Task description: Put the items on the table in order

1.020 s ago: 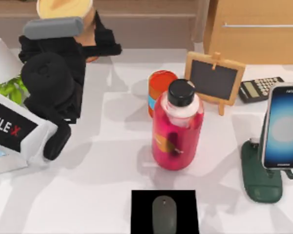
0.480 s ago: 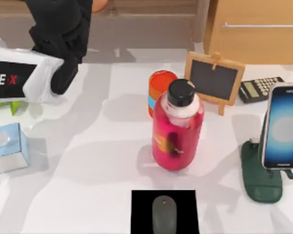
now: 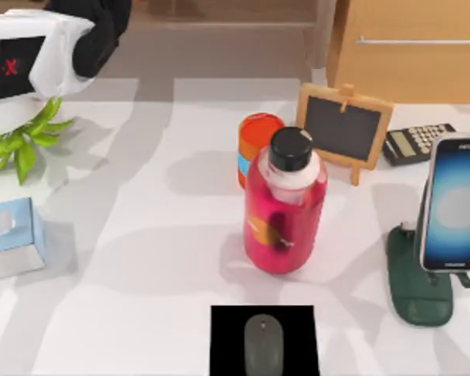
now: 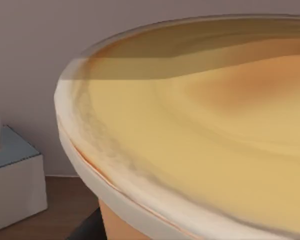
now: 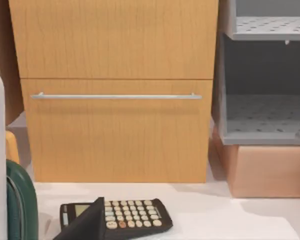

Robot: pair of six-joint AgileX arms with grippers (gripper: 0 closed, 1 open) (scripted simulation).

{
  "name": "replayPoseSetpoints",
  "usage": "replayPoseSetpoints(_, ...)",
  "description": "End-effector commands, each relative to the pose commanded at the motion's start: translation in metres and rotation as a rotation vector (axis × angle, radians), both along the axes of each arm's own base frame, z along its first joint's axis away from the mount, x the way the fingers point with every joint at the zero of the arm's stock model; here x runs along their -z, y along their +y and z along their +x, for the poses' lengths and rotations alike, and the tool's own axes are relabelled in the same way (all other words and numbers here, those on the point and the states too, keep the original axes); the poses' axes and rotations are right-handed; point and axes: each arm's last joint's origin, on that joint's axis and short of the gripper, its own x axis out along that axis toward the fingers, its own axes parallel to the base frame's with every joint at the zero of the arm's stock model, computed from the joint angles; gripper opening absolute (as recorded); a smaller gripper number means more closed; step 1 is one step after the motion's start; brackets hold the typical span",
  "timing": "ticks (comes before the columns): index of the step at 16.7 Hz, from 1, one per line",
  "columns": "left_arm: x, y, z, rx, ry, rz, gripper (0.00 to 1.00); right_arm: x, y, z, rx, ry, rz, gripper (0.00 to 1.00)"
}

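Observation:
The tan lid of the orange cup (image 4: 200, 140) looms right in front of my left wrist camera, with my left gripper shut on the cup. My left arm (image 3: 78, 39) hangs over the far left corner of the table (image 3: 141, 258). The light blue tissue box (image 3: 12, 235) lies at the left edge. On a black pad at the near edge rests the grey mouse (image 3: 264, 341). The smartphone (image 3: 454, 204) stands upright on a green stand (image 3: 419, 286) at the right. A dark part of my right gripper (image 5: 85, 225) shows near the calculator (image 5: 120, 215).
A pink bottle (image 3: 286, 211) with a black cap stands mid-table, an orange can (image 3: 257, 141) just behind it. A small chalkboard easel (image 3: 345, 125) and the calculator (image 3: 415, 142) sit at the back right. A green plant (image 3: 23, 141) lies at the left. A wooden cabinet (image 5: 115, 90) stands behind.
My left arm has swung away to the far left corner with the cup, which has left the top view. The plant and tissue box are uncovered. Nothing else moved.

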Motion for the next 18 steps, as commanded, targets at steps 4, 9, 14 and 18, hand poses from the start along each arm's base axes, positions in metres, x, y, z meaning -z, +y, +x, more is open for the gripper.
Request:
replayPoseSetpoints(4,-0.0013,0.0020,0.0109,0.005,0.070,0.025,0.00,0.0000,0.0000,0.0000,0.000,0.000,0.000,1.00)
replayPoseSetpoints(9,-0.0005,0.0019,0.0136,0.008,0.093,0.032,0.00,0.0000,0.0000,0.0000,0.000,0.000,0.000,1.00)
replayPoseSetpoints(14,-0.0083,0.0012,0.0097,0.012,0.075,0.027,0.00,0.0000,0.0000,0.0000,0.000,0.000,0.000,1.00)
replayPoseSetpoints(18,-0.0011,0.0020,0.0133,0.008,0.091,0.032,0.00,0.0000,0.0000,0.0000,0.000,0.000,0.000,1.00)
